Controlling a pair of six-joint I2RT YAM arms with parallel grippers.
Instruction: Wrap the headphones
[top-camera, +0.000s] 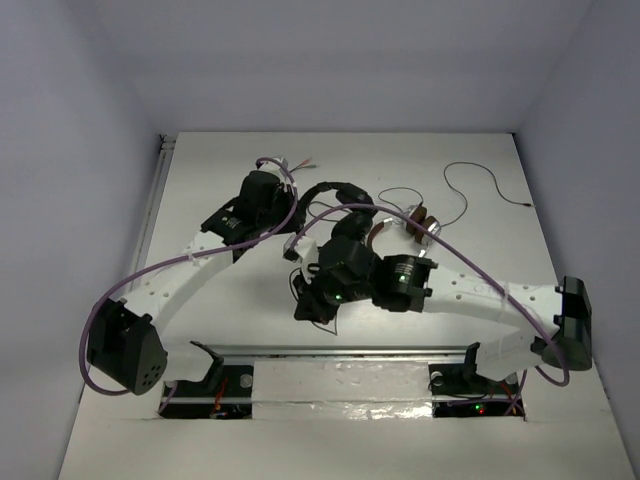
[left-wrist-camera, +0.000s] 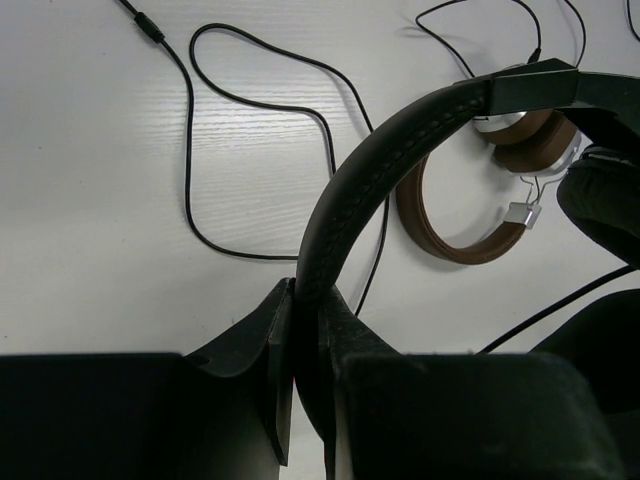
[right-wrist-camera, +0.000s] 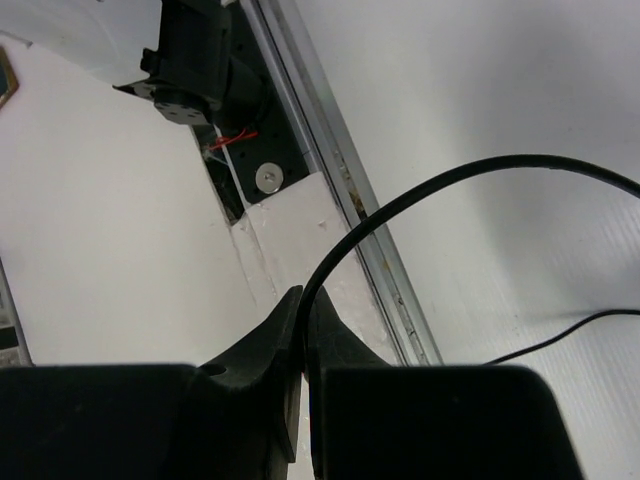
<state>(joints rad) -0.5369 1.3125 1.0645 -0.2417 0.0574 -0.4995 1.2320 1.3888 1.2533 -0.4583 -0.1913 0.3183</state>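
Observation:
The black headphones (top-camera: 335, 192) are held up over the middle of the table. My left gripper (left-wrist-camera: 305, 300) is shut on their stitched black headband (left-wrist-camera: 385, 165), which arches up to the right toward a black earcup (left-wrist-camera: 605, 205). In the top view my left gripper (top-camera: 290, 205) is at the band's left end. My right gripper (right-wrist-camera: 305, 300) is shut on the thin black cable (right-wrist-camera: 420, 195), which loops up and to the right. In the top view my right gripper (top-camera: 312, 300) is below the headphones, near the front rail. The plugs are in view just behind my left gripper.
Brown-banded headphones with silver earcups (top-camera: 415, 225) lie right of centre, also in the left wrist view (left-wrist-camera: 480, 215), with their thin cable (top-camera: 480, 190) trailing to the back right. More black cable (left-wrist-camera: 250, 160) lies looped on the table. A metal rail (right-wrist-camera: 340, 170) runs along the near edge.

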